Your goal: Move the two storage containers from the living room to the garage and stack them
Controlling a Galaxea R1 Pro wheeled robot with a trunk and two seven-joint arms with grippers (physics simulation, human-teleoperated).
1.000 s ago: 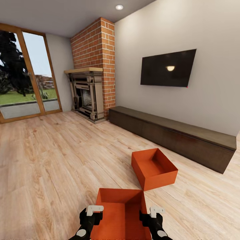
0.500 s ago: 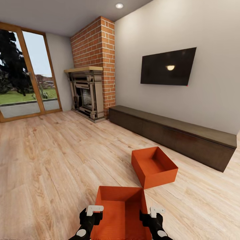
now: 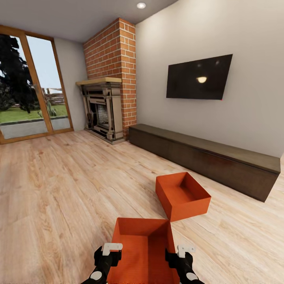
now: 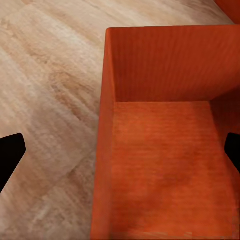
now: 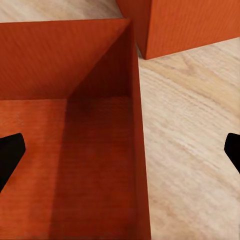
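standing in the living room, we have the near storage container [image 3: 142, 246] on the wood plank floor [image 3: 59, 189] directly below us, with our left gripper [image 3: 108, 252] over its left wall and our right gripper [image 3: 180, 254] over its right wall. both sets of jaws are spread wide and grasping nothing: in the left wrist view the near storage container [image 4: 165, 140] has its left wall running between the dark fingertips [image 4: 10, 155], and in the right wrist view the same box [image 5: 70, 125] has its right wall between that arm's fingertips [image 5: 10, 152]. the second storage container [image 3: 182, 196] sits on the planks just beyond the near one's far right corner, the two corners close enough that we cannot tell whether they touch, with the long dark cabinet [image 3: 205, 159] behind it below the wall tv [image 3: 198, 79], and the brick fireplace [image 3: 108, 83] further left. by our judgement nothing has been lifted yet and the whole carry to the garage is still ahead. the risks we see: thin walls that may slip or flex if pinched shallowly, uneven closing that could tilt or twist the box, and a lift that swings its far corner into the neighbouring container and shoves it off toward the cabinet.
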